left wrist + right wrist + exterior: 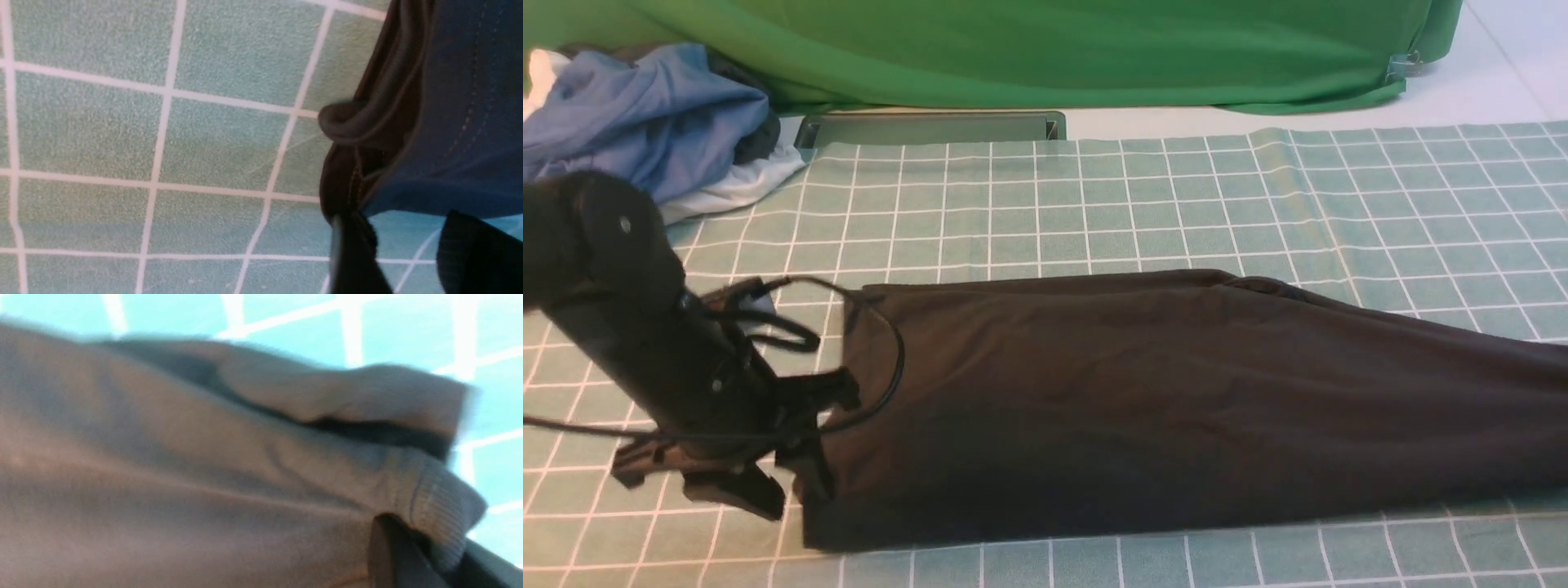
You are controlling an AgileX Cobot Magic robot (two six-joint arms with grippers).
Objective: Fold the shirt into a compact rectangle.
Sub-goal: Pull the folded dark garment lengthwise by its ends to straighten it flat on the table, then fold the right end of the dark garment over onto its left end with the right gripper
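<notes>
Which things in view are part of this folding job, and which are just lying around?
Job: large black knit T-shirt, lying on the green checked tablecloth; left gripper at its edge.
Lying about: crumpled blue garment; white garment beneath it; green fabric backdrop.

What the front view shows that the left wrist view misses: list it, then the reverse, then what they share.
Only the front view: most of the shirt, a long dark band running out of frame on the right; the blue garment heaped at the far left; the green backdrop.
Only the left wrist view: the shirt's stitched hem close up, with a rolled fold, and the checked cloth showing between the parted fingers of the left gripper.
Both: the shirt, the checked cloth, the left gripper.
</notes>
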